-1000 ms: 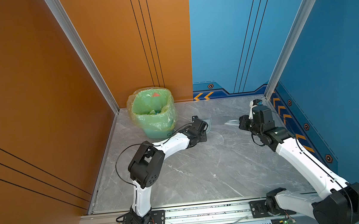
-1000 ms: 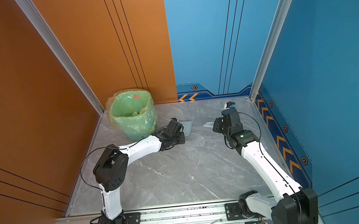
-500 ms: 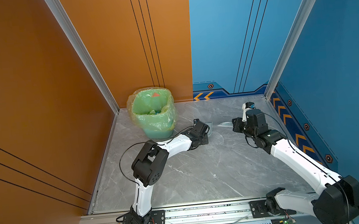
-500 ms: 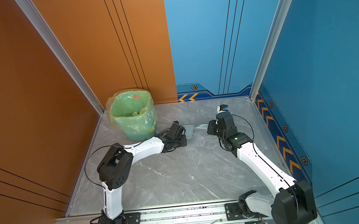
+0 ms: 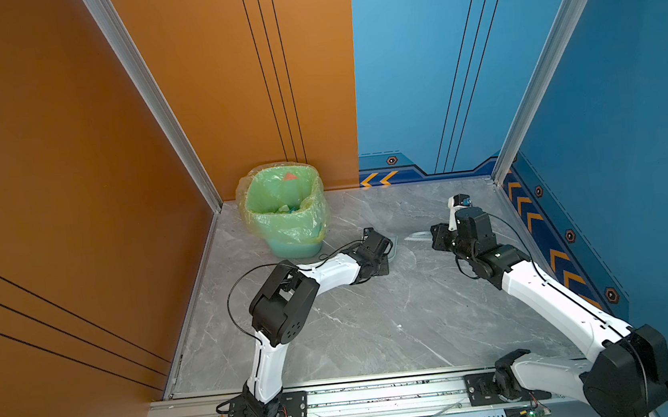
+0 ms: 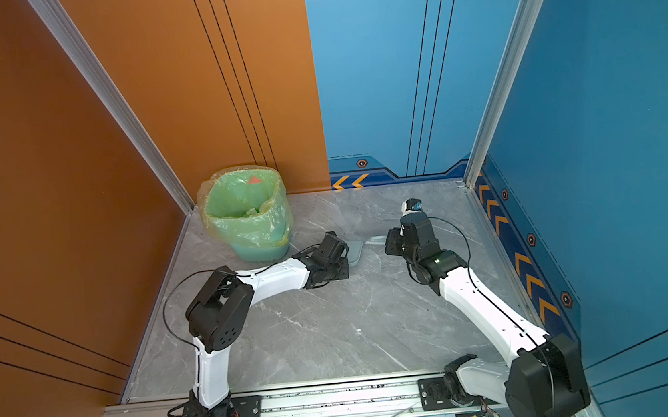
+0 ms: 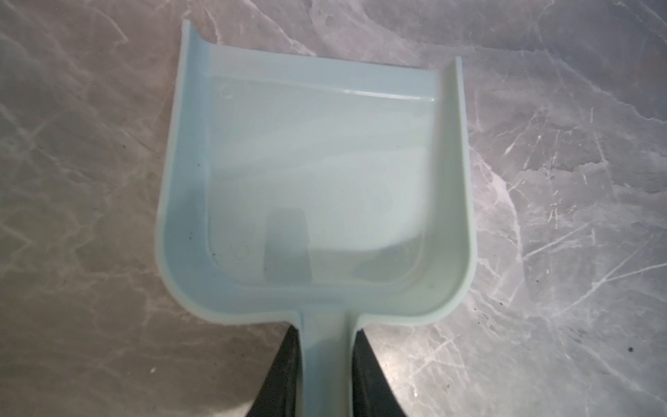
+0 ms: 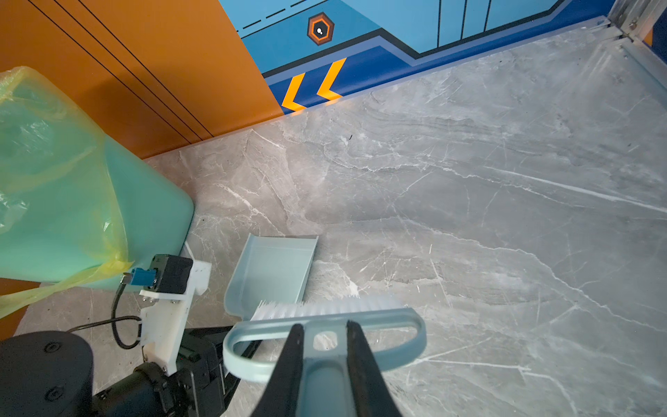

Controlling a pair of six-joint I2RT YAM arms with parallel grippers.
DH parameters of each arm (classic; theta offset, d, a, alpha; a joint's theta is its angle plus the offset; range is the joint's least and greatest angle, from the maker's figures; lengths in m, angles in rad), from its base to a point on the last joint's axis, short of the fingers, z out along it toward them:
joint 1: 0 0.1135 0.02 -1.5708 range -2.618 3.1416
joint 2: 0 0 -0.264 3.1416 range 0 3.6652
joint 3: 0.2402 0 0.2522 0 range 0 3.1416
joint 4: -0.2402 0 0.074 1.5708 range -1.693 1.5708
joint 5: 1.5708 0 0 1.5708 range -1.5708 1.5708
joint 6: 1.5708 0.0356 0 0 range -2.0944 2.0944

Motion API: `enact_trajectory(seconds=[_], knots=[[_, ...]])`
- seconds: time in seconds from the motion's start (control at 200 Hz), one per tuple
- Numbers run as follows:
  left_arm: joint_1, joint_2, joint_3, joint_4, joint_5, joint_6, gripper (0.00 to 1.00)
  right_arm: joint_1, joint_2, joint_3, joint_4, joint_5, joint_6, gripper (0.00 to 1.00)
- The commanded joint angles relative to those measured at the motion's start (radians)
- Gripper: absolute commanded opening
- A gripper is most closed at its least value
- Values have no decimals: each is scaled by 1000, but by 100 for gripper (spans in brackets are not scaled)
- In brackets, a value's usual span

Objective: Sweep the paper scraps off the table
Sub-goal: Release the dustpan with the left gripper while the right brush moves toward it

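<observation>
Paper scraps [image 5: 289, 176] in bin [image 5: 285, 239]; dustpan [image 7: 317, 173] held flat on desk [image 5: 376, 318] for sweeping.
Its handle is pinched by left end effector [image 7: 325, 372], brush [image 8: 325, 314] handle by right end effector [image 8: 323, 361], bristles down.

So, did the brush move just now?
Yes. The brush slid left in a top view, away from the orange arrows on the right wall and closer to the green bin.

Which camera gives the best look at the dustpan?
The left wrist view: the dustpan fills it, empty inside. The right wrist view shows it smaller, beyond the brush. Both top views show only an edge.
</observation>
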Motion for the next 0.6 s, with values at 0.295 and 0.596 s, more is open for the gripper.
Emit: enact_trajectory(seconds=[0.295, 0.596], knots=[[-5, -16, -35, -45, -26, -8, 62, 19, 0, -13, 26, 0, -33, 0], [-5, -137, -122, -30, -36, 7, 98, 27, 21, -1, 37, -8, -85, 0]])
